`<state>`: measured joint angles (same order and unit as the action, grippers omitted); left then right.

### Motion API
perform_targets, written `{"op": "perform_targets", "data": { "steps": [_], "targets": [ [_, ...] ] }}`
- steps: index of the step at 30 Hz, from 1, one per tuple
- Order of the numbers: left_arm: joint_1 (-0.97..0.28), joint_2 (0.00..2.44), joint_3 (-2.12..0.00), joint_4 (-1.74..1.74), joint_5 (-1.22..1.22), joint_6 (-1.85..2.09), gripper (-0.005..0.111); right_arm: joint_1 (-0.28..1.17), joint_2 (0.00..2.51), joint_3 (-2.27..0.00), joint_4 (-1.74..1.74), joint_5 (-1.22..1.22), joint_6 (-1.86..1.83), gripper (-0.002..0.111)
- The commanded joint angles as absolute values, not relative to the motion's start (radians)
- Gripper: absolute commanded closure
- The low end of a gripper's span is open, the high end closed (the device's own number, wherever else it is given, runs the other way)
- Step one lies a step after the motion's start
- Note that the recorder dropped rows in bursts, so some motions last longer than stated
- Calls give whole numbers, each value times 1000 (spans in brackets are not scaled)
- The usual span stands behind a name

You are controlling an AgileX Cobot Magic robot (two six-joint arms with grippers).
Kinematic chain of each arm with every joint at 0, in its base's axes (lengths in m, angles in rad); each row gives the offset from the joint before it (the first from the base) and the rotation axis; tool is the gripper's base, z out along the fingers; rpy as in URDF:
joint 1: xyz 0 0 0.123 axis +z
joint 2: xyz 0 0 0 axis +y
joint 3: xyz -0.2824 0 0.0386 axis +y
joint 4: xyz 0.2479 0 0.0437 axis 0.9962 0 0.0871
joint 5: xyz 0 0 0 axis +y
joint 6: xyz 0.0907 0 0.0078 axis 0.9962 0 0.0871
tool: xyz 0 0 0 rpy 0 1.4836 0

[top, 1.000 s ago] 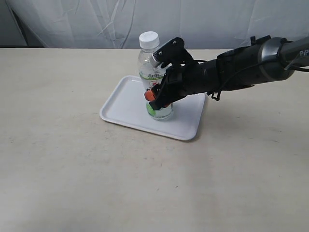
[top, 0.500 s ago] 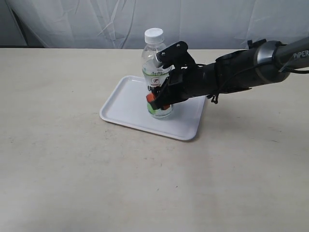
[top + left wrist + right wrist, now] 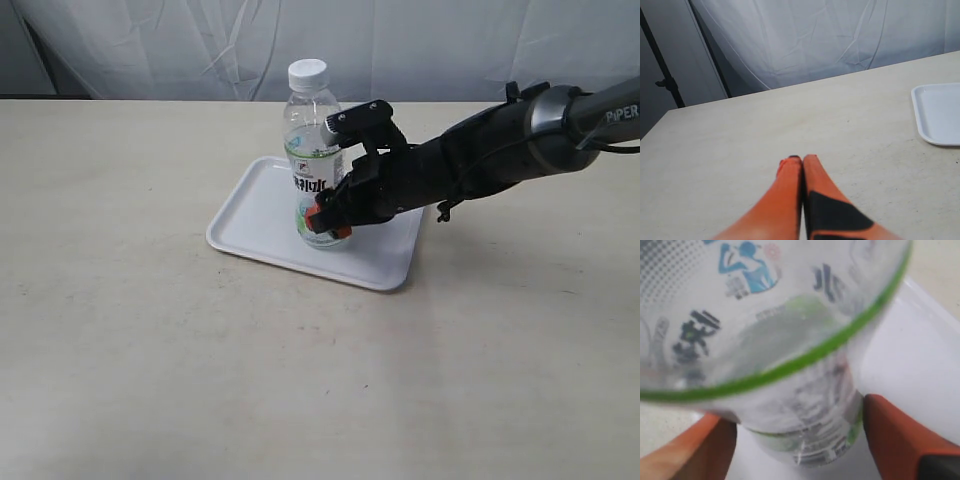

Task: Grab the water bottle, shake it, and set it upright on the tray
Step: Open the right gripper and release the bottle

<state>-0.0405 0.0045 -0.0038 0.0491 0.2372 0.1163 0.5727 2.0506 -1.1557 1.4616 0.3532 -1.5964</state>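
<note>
Release step: water bottle (image 3: 312, 160) stands upright on tray (image 3: 250, 225). Right claw (image 3: 326, 222) straddles its lower body, fingers apart (slim gaps, looks let go). Left claw (image 3: 802, 162) pressed together over desk (image 3: 150, 350). Next: back straight out, no tipping.

water bottle (image 3: 308, 130) on tray (image 3: 250, 215), tray on table (image 3: 150, 330)

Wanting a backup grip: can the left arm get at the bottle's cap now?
Probably yes: the cap stands free above the right gripper, which straddles the water bottle low down; nothing blocks the left arm's side.
</note>
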Motion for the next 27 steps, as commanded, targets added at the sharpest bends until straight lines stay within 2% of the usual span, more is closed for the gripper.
{"op": "perform_targets", "data": {
  "steps": [1,18,19,21,24,25,27],
  "targets": [
    [-41,0,0,46,239,113,106,570,2018,-1145,1380,352,-1516,40],
    [-41,0,0,46,239,113,106,570,1777,-921,1344,283,-1411,42],
    [-41,0,0,46,239,113,106,570,1754,-894,1344,283,-1368,44],
    [-41,0,0,46,239,113,106,570,1677,-833,1344,291,-1300,60],
    [-41,0,0,46,239,113,106,570,1534,-723,1344,367,-1245,102],
    [-41,0,0,46,239,113,106,570,1499,-701,1344,379,-1214,108],
    [-41,0,0,46,239,113,106,570,1416,-655,1343,455,-1175,109]
  ]
}}
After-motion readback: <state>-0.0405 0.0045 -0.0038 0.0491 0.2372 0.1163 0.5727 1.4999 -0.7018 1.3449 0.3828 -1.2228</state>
